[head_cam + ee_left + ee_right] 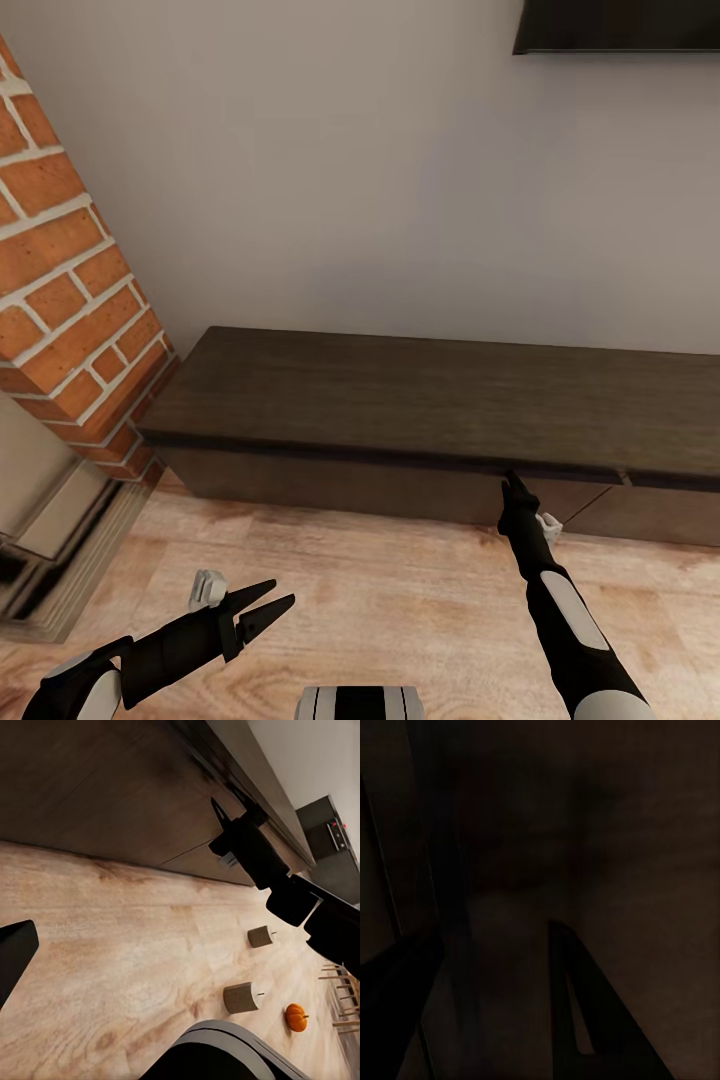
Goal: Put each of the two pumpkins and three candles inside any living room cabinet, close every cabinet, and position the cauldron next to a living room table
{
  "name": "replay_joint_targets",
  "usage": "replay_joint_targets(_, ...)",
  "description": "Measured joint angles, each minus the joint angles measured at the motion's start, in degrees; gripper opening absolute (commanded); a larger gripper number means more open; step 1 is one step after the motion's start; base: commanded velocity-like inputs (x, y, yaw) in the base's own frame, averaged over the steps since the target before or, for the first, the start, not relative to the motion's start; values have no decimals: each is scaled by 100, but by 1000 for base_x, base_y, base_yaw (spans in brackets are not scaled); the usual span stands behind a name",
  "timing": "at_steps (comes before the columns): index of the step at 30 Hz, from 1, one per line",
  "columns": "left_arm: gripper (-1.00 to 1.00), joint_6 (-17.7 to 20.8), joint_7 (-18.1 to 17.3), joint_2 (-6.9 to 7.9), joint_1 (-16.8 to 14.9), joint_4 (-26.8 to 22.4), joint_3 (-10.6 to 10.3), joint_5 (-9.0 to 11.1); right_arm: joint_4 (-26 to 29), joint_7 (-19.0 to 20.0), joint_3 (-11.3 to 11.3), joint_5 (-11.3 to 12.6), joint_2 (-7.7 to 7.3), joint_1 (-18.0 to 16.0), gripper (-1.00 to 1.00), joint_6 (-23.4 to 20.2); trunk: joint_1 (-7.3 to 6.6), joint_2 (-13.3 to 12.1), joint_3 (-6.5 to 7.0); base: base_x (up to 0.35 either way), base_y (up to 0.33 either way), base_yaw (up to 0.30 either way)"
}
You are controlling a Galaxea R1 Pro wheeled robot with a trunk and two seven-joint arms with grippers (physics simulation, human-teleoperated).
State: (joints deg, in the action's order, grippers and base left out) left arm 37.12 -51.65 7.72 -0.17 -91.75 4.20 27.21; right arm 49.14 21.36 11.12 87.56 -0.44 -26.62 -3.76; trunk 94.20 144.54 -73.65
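While the brick fireplace (70, 300) fills the left edge of the head view, the left claw (268, 607) hovers low over the plank floor (400, 600) with its fingers spread apart, grasping nothing. Further right, the long dark cabinet (420, 400) runs along the wall, its drawer fronts flush. The right claw (514, 484) reaches up to the cabinet's front just under the top edge; whether it is released or clenched cannot be told, as its wrist view is almost black. In the left wrist view, two candles (260, 936) (241, 997) and one orange pumpkin (296, 1017) sit on the floor, apart from the cabinet.
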Motion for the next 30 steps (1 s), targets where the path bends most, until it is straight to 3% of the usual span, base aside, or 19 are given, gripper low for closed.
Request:
replay_joint_targets(4, 100, 3, 2, 0, -1, 0, 0, -2, 0, 0, 3, 5, 0, -1, -100, 1, -8, -4, 66, 0, 0, 0)
replay_joint_targets(14, 100, 0, 2, -1, 1, 0, 0, 0, 2, 5, 1, 10, -1, -1, -100, 0, -8, -4, 67, 0, 0, 0)
replay_joint_targets(17, 100, 3, 5, -2, 1, 0, 1, 1, 9, 11, 1, 14, -1, -2, -100, 0, -16, -7, 133, 0, 0, 0)
replay_joint_targets(30, 100, 9, 0, 0, 2, -1, 1, 9, 53, 9, -2, 8, -1, -1, -100, 1, -16, -8, 133, 0, 0, 0)
